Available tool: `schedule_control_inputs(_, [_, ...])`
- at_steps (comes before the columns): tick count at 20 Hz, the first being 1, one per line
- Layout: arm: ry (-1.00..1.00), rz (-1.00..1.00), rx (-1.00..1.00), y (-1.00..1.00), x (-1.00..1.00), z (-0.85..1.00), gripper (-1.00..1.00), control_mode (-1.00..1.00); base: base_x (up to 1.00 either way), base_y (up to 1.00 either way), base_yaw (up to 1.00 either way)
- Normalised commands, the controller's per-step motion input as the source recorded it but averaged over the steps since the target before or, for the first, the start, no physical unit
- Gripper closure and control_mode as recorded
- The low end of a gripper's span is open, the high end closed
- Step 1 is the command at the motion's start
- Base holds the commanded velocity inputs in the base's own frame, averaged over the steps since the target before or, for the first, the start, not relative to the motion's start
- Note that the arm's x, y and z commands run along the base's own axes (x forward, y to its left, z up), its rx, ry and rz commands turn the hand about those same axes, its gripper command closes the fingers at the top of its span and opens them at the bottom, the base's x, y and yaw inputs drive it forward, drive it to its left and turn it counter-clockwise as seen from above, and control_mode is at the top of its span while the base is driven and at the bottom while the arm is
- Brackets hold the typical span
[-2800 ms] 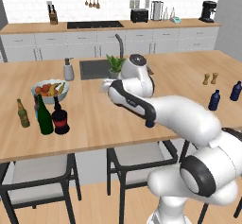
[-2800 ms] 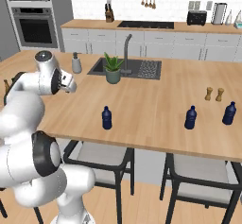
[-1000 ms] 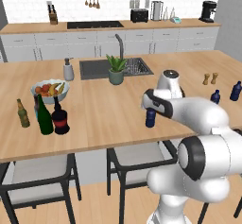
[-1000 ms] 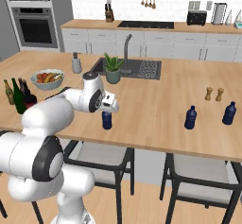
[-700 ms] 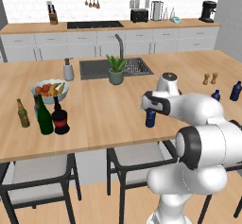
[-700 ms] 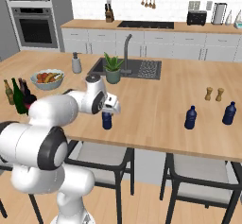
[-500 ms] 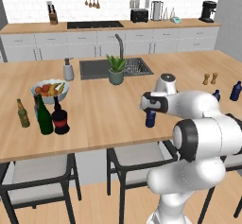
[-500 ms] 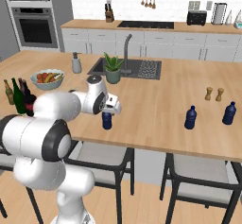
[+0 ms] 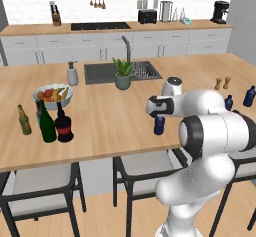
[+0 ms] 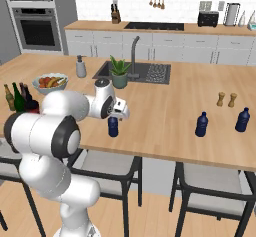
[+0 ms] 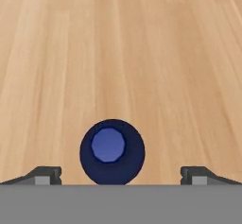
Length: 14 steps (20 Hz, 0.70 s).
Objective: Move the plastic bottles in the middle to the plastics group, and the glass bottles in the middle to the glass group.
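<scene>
In the left base view my pincer [image 9: 159, 112] hangs just above the small dark-blue bottle [image 9: 159, 125], which stands upright on the wooden island [image 9: 105, 126], well apart from the two blue bottles [image 9: 249, 96] at the right end.

In the right base view the same bottle [image 10: 113, 126] stands under my hand.

In the hand view I look down on its cap [image 11: 108, 144]; my fingertips [image 11: 46, 174] stand wide open on both sides, not touching it.

Even, bright rendered light, no glare. Soft faint shadows under bottle [image 11: 112, 152] and stools [image 10: 114, 163]. Base views low-res, slightly blurry; hand view sharp, no edge distortion.
</scene>
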Motion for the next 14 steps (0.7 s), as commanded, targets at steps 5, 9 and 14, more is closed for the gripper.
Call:
schedule_control_inputs(5, [0.00,0.00,0.00,0.00,0.12,-0.11,-1.00,-1.00,0.00,0.00,0.00])
schedule_control_inputs(9, [0.00,0.00,0.01,0.00,0.14,-0.05,-1.00,-1.00,0.00,0.00,0.00])
schedule_control_inputs(14, [0.00,0.00,0.00,0.00,0.05,-0.05,-1.00,-1.00,0.00,0.00,0.00])
